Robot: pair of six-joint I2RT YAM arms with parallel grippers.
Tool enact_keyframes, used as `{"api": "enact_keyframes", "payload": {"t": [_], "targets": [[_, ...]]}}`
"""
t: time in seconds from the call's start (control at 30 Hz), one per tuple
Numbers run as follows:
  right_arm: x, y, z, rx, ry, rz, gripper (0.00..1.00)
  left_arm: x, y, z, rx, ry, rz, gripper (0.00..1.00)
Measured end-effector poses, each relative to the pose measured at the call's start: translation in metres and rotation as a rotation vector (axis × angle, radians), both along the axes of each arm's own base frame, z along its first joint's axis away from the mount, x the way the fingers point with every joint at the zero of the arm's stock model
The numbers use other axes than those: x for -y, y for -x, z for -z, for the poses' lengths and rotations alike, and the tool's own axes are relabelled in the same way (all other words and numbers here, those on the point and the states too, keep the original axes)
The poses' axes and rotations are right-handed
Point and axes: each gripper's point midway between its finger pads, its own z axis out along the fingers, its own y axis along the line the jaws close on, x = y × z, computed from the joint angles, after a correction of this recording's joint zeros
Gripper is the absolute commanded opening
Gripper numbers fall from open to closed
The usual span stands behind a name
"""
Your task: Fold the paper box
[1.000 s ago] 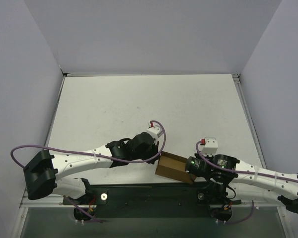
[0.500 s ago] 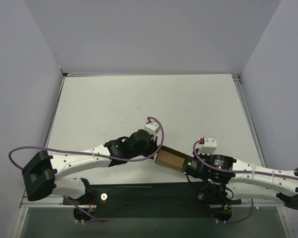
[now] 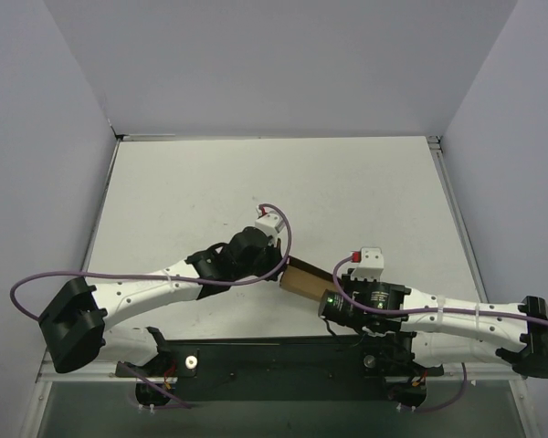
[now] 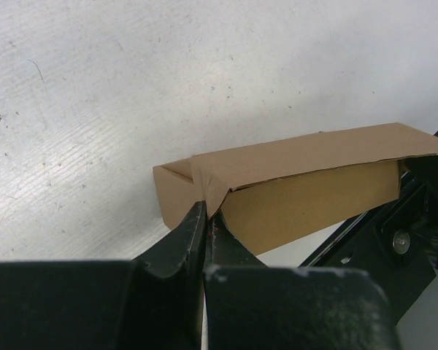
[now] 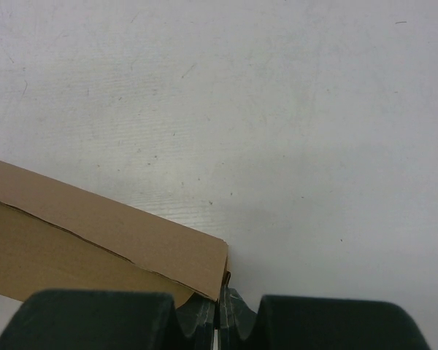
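The paper box point(image 3: 306, 278) is a small brown cardboard box held between both grippers near the table's front middle. My left gripper point(image 3: 276, 269) is shut on the box's left end; in the left wrist view its jaws point(image 4: 206, 213) pinch a folded flap of the box point(image 4: 292, 182). My right gripper point(image 3: 333, 297) is shut on the box's right end; in the right wrist view its jaws point(image 5: 221, 297) clamp the box's corner edge point(image 5: 117, 233). The box lies tilted, its long side running from upper left to lower right.
The white table point(image 3: 283, 192) stretches behind the box, bounded by grey walls at left, right and back. The black mounting rail point(image 3: 274, 351) runs along the near edge just below the grippers. Purple cables loop over both arms.
Both grippers have moved left and slightly away from the near edge with the box between them. The box has turned, so less of its open top shows.
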Motion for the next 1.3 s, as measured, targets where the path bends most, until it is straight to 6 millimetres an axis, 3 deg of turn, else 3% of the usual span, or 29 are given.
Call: {"api": "enact_keyframes", "payload": {"t": [0.23, 0.67, 1.3], "targets": [[0.004, 0.000, -0.002, 0.008, -0.015, 0.004, 0.00, 0.003, 0.006, 0.018, -0.012, 0.021, 0.038, 0.01], [0.010, 0.002, 0.001, 0.003, 0.001, 0.012, 0.00, 0.010, 0.009, 0.021, 0.047, 0.059, 0.040, 0.01], [0.009, 0.001, 0.000, 0.012, -0.018, 0.016, 0.00, 0.005, 0.011, 0.024, 0.094, 0.055, 0.035, 0.00]]}}
